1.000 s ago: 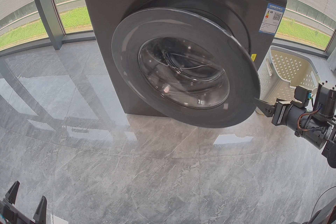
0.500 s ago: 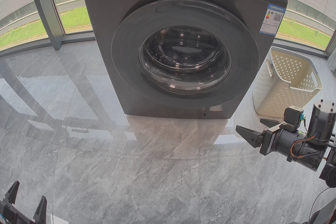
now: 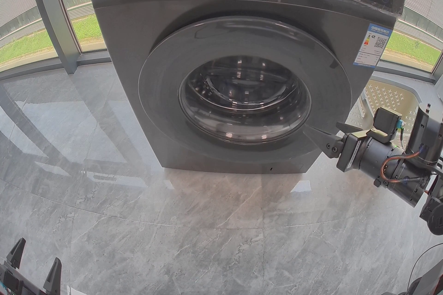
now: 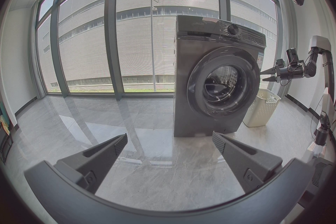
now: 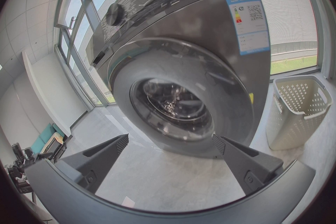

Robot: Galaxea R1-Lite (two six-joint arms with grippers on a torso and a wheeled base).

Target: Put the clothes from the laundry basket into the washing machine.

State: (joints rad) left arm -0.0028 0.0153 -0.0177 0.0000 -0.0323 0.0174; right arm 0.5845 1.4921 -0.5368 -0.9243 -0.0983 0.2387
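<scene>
Grey door (image 3: 159,79) covers washing machine (image 3: 134,26) opening; laundry basket (image 3: 392,100) beside.

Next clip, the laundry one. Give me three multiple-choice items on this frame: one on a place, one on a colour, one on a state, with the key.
1. Where does the basket stand relative to the washer?
A. on top of it
B. on the floor beside it, on the robot's right
C. straight in front of it

2. What colour is the basket?
A. blue
B. black
C. cream-white

3. How is the washer's door?
A. shut
B. swung wide open
C. taken off

Key:
1 B: the head and right wrist views both show it on the floor at the washer's side.
2 C: its perforated walls are pale cream-white.
3 A: the round door lies flush against the washer's front.
</scene>
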